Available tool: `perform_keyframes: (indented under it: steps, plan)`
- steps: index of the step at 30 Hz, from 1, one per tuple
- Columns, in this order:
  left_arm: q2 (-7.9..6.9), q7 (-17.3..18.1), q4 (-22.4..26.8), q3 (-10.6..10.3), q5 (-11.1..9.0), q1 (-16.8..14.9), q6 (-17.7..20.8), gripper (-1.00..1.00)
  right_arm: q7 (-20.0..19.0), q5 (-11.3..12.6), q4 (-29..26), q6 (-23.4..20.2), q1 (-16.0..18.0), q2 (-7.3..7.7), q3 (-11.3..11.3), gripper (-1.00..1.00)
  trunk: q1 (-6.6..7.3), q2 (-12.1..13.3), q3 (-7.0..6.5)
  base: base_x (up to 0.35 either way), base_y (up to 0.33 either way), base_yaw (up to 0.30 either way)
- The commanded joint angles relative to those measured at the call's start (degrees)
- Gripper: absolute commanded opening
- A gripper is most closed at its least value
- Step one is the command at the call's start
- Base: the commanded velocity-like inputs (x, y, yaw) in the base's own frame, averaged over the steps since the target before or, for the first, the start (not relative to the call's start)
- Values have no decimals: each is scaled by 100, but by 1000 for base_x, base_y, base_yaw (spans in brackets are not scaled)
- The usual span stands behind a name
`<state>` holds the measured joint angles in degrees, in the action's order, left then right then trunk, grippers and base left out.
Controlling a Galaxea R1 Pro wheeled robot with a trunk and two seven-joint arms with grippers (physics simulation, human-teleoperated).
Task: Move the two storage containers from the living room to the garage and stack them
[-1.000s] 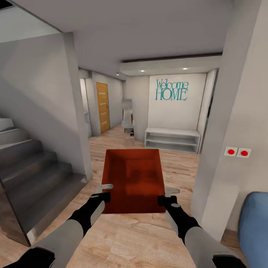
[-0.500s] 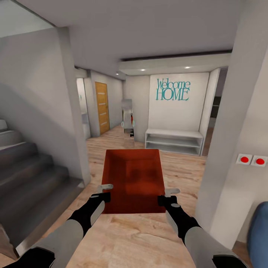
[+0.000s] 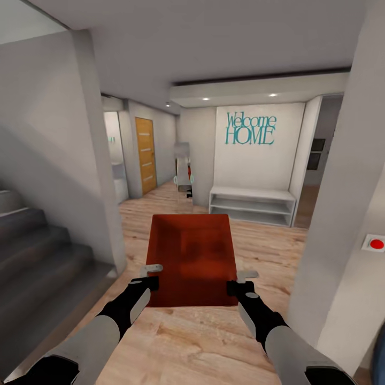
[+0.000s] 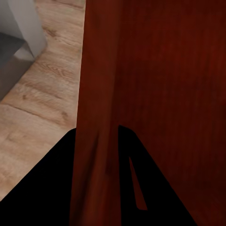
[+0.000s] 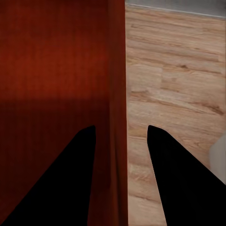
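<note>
Head view is showing the left gripper [image 3: 152,274] and right gripper [image 3: 241,282] each pinching a side wall of the storage container [image 3: 191,256], keeping it level at lower centre for carrying.

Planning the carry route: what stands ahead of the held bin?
Nothing on the wood floor directly ahead. Both grippers hold the storage container; farther on, a white shelf under the sign, stairs left, a wall right.
</note>
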<state>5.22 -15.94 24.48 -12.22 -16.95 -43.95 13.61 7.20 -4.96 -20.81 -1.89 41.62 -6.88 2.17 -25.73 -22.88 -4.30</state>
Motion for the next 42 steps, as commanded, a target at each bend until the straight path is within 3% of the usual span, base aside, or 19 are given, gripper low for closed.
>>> perform_keyframes:
  steps: [1,17,29,42]
  plan:
    - [-12,-86,13,35,86,1,52,-100,27,-110,-20,-17,4,-2,179,-100,-5,-4,2,323,0,0]
    - [-12,-85,13,33,86,1,45,-100,27,-110,-24,-13,4,-5,179,-100,-5,-4,2,323,0,-2]
    - [-12,-85,19,34,86,2,45,-100,80,-110,-25,-31,4,-16,179,-100,-5,-4,2,323,0,-166]
    - [-12,-86,18,35,86,2,46,-100,80,-111,-20,-52,4,-7,179,-100,-5,-4,2,323,0,-9]
